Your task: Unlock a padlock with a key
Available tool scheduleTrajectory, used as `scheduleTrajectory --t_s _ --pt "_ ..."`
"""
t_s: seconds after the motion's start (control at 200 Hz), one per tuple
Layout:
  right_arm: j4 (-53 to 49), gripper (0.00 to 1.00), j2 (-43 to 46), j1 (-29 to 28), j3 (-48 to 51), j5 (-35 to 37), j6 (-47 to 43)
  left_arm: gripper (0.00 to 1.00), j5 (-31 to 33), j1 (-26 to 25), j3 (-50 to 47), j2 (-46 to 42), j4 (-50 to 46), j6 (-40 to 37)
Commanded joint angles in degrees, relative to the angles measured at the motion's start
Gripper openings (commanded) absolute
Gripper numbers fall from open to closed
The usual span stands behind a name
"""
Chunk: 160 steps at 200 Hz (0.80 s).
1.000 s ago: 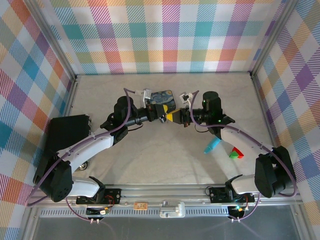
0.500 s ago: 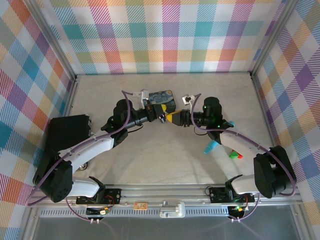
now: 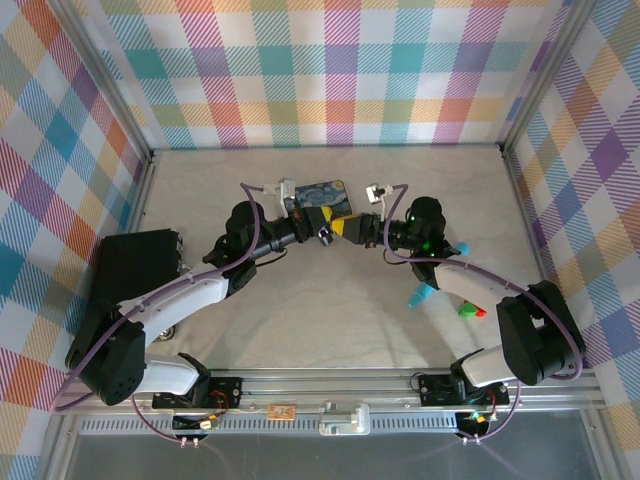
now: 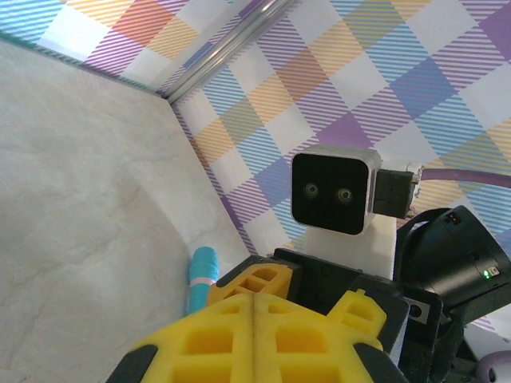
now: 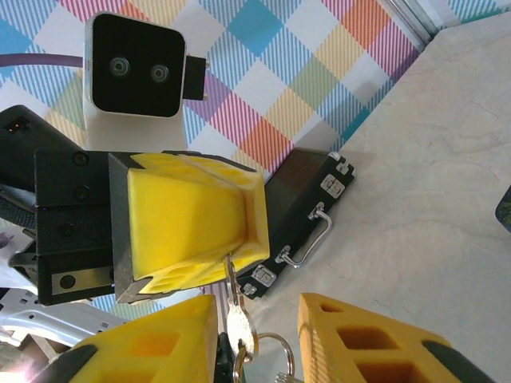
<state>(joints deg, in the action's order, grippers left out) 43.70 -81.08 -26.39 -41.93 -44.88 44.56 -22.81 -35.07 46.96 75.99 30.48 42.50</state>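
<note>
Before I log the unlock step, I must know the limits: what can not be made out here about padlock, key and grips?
Padlock: hidden, if held, inside the shut left fingers, right wrist view.
Key: its tip ends at those fingers; inserted or not, unclear.
Right fingers: they stand part open, not gripping the key.
Top external: both too small to tell apart.

We find the left gripper [image 3: 325, 236] and the right gripper [image 3: 352, 229] tip to tip at mid tabletop [image 3: 330, 320], with the tin box [image 3: 325, 192] just behind the left one. The key [image 5: 237, 319] sits between the right gripper's open fingers, its tip reaching the left gripper. The case [image 3: 135, 265] lies at the tabletop's left edge. The stick [image 3: 420, 294] and, right of it, the block [image 3: 468, 310] lie in front of the right gripper.
</note>
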Motion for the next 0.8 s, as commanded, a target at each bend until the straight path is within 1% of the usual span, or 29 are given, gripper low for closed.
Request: scheduleTrajectory --t_s 0.0,0.045,0.12,0.38,0.505,0.795 --pt "3.4 0.28 -0.8 -0.6 0.5 -1.1 0.7 0.00 0.7 -0.5 -0.7 -1.2 4.0 0.7" --pt "3.5 0.26 -0.9 -0.6 0.5 -1.1 0.8 0.00 0.7 -0.5 -0.6 -1.0 4.2 0.8" --pt "3.6 0.26 -1.0 -0.8 0.7 -1.1 0.9 0.00 0.7 -0.6 -0.5 -0.7 4.5 1.0" --pt "3.4 0.27 -0.9 -0.9 1.2 -0.9 1.0 0.00 1.8 -0.7 -1.1 -0.9 5.8 1.8" --pt "3.8 0.31 -0.8 -0.9 1.5 -1.0 1.2 0.00 2.6 -0.7 -1.4 -1.3 5.9 2.0" --pt "5.0 0.29 -1.2 -1.1 1.3 -0.5 1.8 0.00 2.5 -1.1 -1.4 -0.8 7.0 2.8"
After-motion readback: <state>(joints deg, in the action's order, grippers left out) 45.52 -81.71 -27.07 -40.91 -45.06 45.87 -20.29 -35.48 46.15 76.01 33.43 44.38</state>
